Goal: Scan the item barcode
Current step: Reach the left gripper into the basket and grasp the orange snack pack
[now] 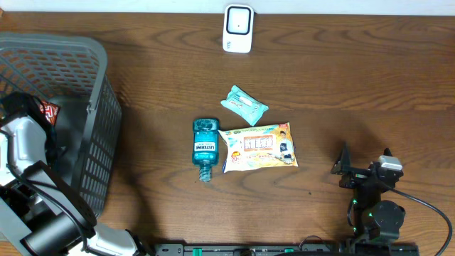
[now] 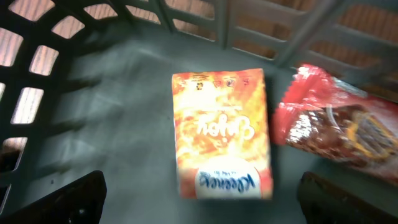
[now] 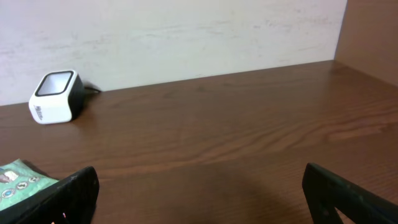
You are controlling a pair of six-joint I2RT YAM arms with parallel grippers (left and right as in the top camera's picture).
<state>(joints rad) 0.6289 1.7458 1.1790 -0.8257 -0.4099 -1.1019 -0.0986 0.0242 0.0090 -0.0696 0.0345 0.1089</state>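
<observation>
Left gripper (image 2: 208, 208) hangs with jaws spread wide, grasping nothing, inside the grey basket (image 1: 106, 135) at nine o'clock. Below it we see the orange tissue pack (image 2: 221, 130) lying flat on the basket floor, a red snack bag (image 2: 336, 130) just beside it at three o'clock. Right gripper (image 3: 202, 202) is released too, at five o'clock; the scanner (image 1: 238, 28) sits at twelve.

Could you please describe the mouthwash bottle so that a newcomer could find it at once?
On the wooden table, right of the grey basket, three items cluster near the middle. The mouthwash bottle lies on its side at the end nearest the basket, beside an orange-and-white packet. It is the only bottle, blue-green and see-through; that packet and the small teal packet are flat wrappers.
</observation>
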